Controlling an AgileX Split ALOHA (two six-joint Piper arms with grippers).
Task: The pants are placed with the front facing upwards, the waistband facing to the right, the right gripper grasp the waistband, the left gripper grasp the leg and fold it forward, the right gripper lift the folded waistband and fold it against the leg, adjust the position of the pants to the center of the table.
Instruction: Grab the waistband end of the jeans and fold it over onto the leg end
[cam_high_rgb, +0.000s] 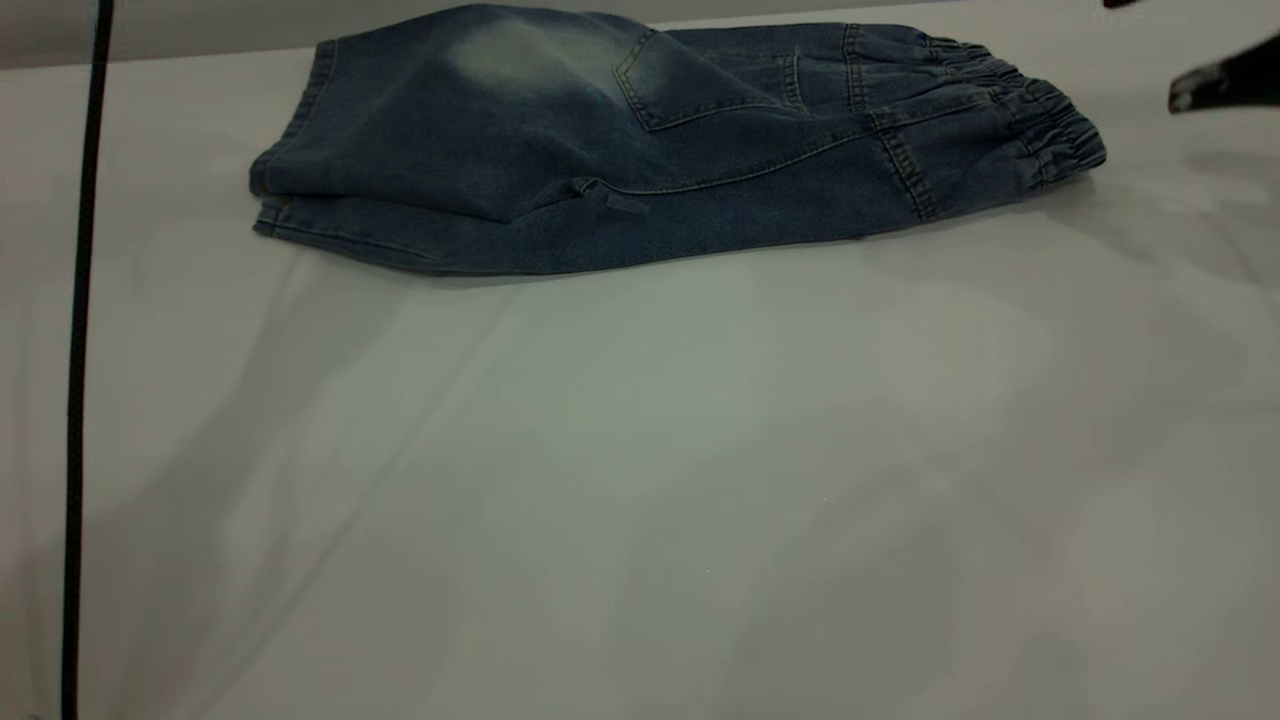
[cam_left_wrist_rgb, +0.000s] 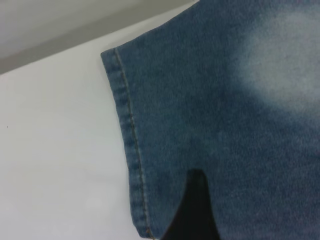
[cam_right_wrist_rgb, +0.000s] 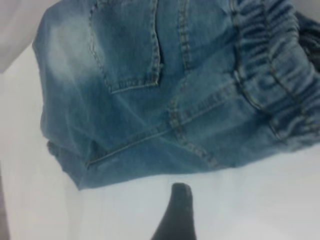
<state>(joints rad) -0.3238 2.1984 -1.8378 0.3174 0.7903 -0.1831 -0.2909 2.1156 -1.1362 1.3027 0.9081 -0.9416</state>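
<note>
Starting at the near edge of the table (cam_high_rgb: 640, 500), the surface carries only soft shadows; no brand, label or legible writing shows on any item. A thin black cable (cam_high_rgb: 82, 350) runs vertically along the table's left edge, in front of the tabletop from the exterior camera. Farther back, the pants (cam_high_rgb: 640, 140) lie folded lengthwise along the far edge, a patch pocket facing up and a pale faded area toward the leg end. The leg hems sit toward the far left corner. The waistband (cam_high_rgb: 1030, 120) points toward the right edge, its gathered rows crinkled. The left gripper (cam_left_wrist_rgb: 192, 215) is seen only in its wrist view, one dark finger above the denim just beside the stitched leg hem; whether its jaws are open or closed cannot be told, and no cloth is seen held. The right gripper (cam_high_rgb: 1215, 85) hangs near the far right corner, just beside the waistband but apart from it; one dark finger shows over bare table, its jaws are wide open.
</note>
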